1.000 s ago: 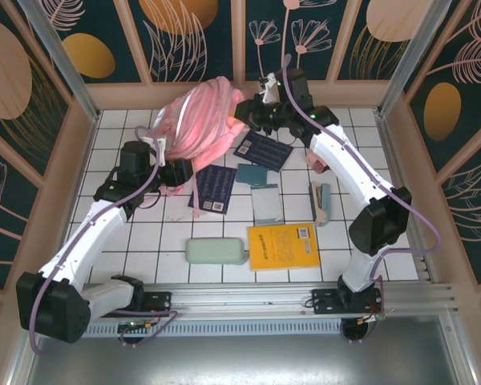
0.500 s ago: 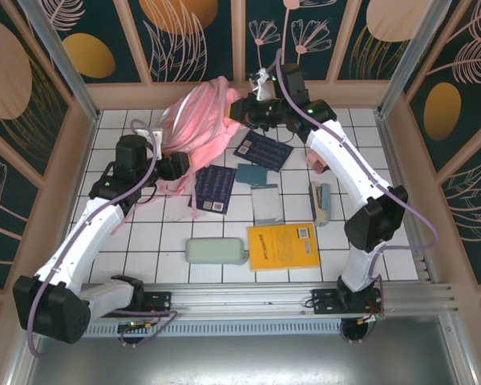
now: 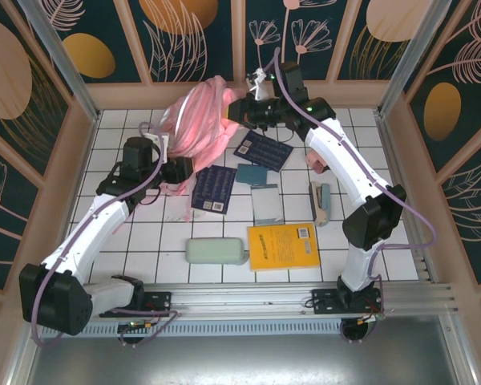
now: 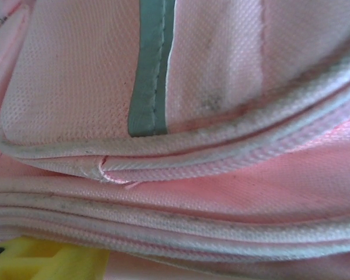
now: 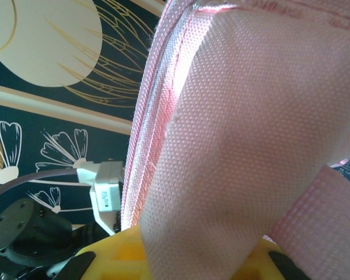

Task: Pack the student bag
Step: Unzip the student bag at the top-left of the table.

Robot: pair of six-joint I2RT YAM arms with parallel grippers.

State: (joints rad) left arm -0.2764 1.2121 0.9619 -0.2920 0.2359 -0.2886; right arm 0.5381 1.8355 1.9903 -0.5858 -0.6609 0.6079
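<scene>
The student bag (image 3: 196,120), a big pink backpack, is bunched up at the back of the tiled table, partly raised off it. My right gripper (image 3: 242,112) holds it high at its top right corner, shut on a wide pink strap (image 5: 233,146) that runs down between its yellow fingers (image 5: 108,256). My left gripper (image 3: 179,169) is pressed into the bag's lower left edge. Pink fabric with pale piping (image 4: 221,192) and a silvery-green stripe (image 4: 149,70) lies right against that wrist camera, hiding the jaws except for a yellow finger (image 4: 41,259).
Just right of the bag are two dark blue booklets (image 3: 262,150) (image 3: 214,188), a teal book (image 3: 252,174) and a grey notebook (image 3: 266,203). Nearer the front lie a yellow book (image 3: 282,245), a pale green case (image 3: 216,251) and a stapler (image 3: 321,202). Wooden walls enclose the table.
My right gripper has drawn the bag's top up and slightly left, so the fabric stands more bunched. The left gripper has stayed about where it was at the bag's lower edge.
</scene>
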